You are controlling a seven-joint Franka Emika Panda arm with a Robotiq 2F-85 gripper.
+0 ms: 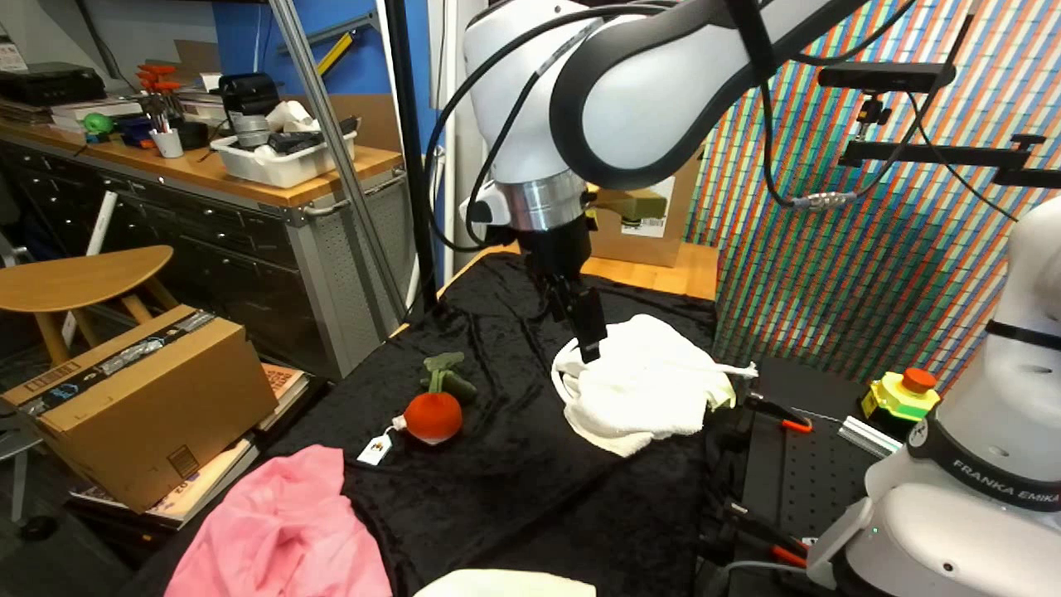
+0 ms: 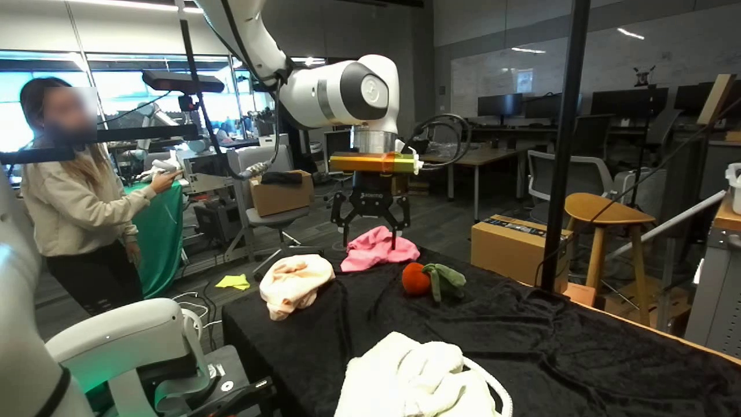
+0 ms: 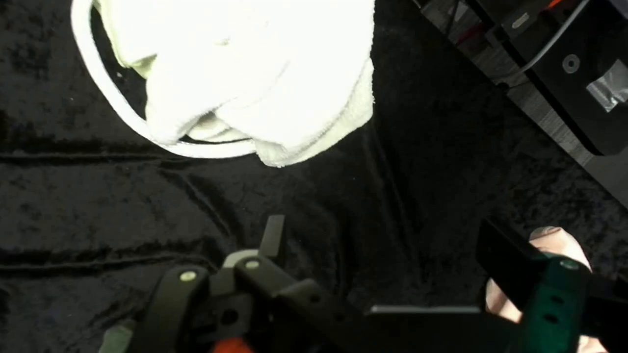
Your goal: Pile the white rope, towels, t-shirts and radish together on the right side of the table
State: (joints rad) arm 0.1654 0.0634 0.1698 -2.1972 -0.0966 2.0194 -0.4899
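Note:
On the black table (image 1: 530,506) a bunched white towel (image 1: 646,385) lies with the white rope (image 3: 110,93) looping out from under its edge; the rope (image 2: 499,385) also shows in an exterior view. The red-orange radish (image 1: 433,416) rests apart from it, green leaves (image 2: 446,281) beside its body. A pink cloth (image 2: 376,249) and a pale peach cloth (image 2: 295,284) lie crumpled farther off; which are t-shirts or towels I cannot tell. My gripper (image 3: 382,245) is wide open above the table, nothing between its fingers, the towel ahead of it in the wrist view. The gripper (image 2: 370,237) points downward.
The robot base (image 1: 953,506) and a yellow box with a red button (image 1: 903,394) stand beside the table. A cardboard box (image 1: 149,406) sits past its far edge. A person (image 2: 81,202) stands behind in an exterior view. A yellow cloth (image 2: 233,282) lies on the floor.

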